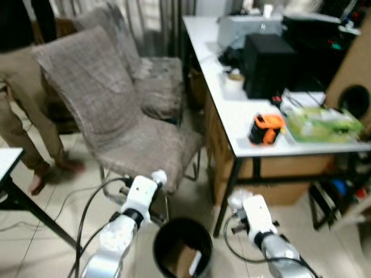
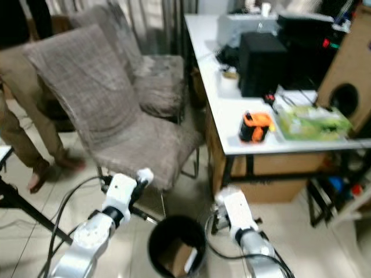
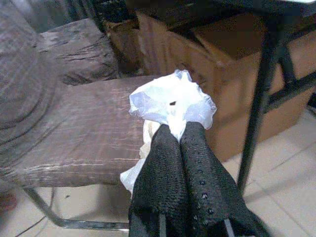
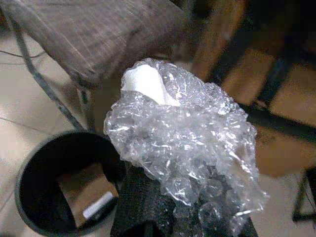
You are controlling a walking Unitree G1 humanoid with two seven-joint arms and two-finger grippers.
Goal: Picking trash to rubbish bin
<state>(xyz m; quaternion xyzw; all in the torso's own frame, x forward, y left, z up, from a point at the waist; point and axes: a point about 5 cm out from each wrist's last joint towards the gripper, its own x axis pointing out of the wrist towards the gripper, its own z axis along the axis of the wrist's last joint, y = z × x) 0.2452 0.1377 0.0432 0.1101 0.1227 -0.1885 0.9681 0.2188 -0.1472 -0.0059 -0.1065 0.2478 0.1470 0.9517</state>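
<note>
Left end effector [image 3: 180,143] clamped on white tissue [image 3: 170,101], held in front of the chair [image 1: 139,145] seat, just beside the bin [image 1: 168,237]. Right end effector [image 4: 173,197] pinched on a bubble wrap wad [image 4: 192,143], held beside the bin on the bench [image 1: 243,116] side. Bin sits on the floor between both arms, with cardboard [image 1: 182,260] inside. Person's legs [image 1: 23,133] stand left of the chair.

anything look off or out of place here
Nothing spilled or broken. Both grippers hold trash beside the black bin, not yet over it: left gripper a white wrapper, right gripper crumpled bubble wrap.
</note>
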